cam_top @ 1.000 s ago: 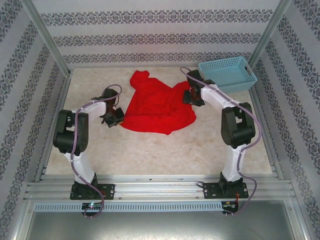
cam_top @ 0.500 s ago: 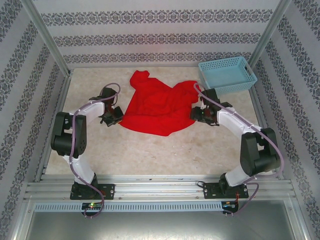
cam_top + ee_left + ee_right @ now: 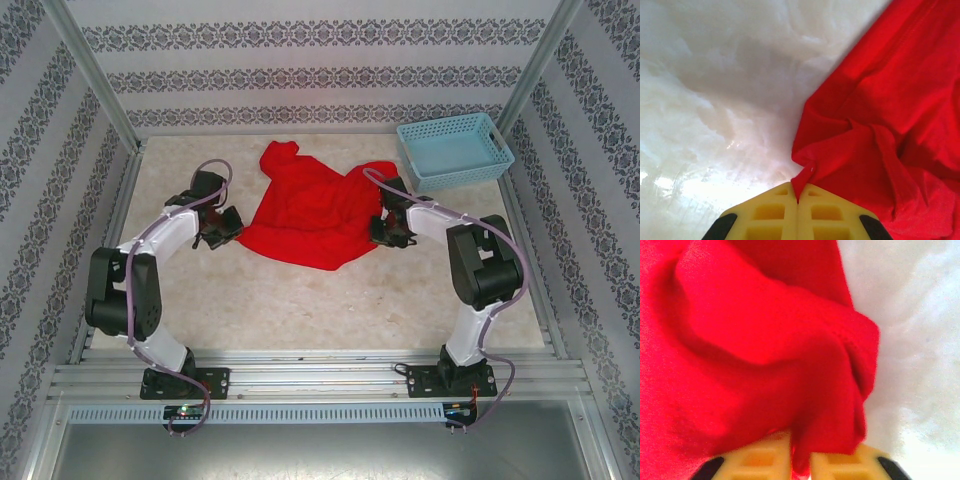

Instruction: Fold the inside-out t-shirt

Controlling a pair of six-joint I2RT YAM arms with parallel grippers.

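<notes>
Top external view, near to far: the two arm bases (image 3: 185,380) sat on the rail at the near edge, and beyond them a wide band of bare table (image 3: 300,305) lay open across its full width up to the shirt's near hem. The red t-shirt (image 3: 315,210) lay rumpled and partly spread around the middle of the table, toward the far half. Its near edge came down to a blunt point, and one lump of cloth stuck out at the far left. The left gripper (image 3: 228,228) was raised at the shirt's near-left corner, with free table between it and the left wall. In the left wrist view its fingers (image 3: 770,215) were closed flat together, with a small tip of the hem pinched in the seam, and the cloth fanned away to the right over pale tabletop. The right gripper (image 3: 385,232) was at the shirt's right edge. In the right wrist view its fingers (image 3: 757,460) were clamped on a thick bunched fold that hung down between them, with bare table showing on the right. The light blue basket (image 3: 462,178) sat in the far-right corner. The shirt's far-right corner lay just beside the basket's left end, but contact could not be judged. The patterned walls (image 3: 320,75) closed off the far side and both flanks.
</notes>
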